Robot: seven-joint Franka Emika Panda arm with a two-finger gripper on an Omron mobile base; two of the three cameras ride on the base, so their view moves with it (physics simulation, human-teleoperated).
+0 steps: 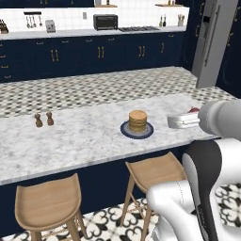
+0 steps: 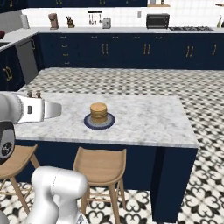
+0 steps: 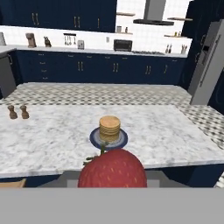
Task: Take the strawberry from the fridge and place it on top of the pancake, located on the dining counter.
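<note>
The strawberry (image 3: 112, 169) looms large and red at the bottom of the hand view, held in my gripper (image 1: 190, 113), which is shut on it. Its body hides the fingertips. In the left base view a bit of the strawberry (image 1: 193, 110) peeks over the white hand, above the near edge of the dining counter (image 1: 70, 136). The pancake (image 3: 109, 127) stack sits on its dark plate (image 3: 94, 139) straight ahead of the fruit, mid-counter. It is apart from the gripper and left of it in the left base view, pancake (image 1: 138, 121). The grey fridge (image 1: 212, 42) stands at the far right.
Two small brown shakers (image 1: 43, 119) stand on the counter's left part. Wooden stools (image 1: 47, 202) sit under the near edge. Beyond a patterned floor, navy cabinets (image 1: 94, 54) carry a worktop with a microwave (image 1: 105, 21).
</note>
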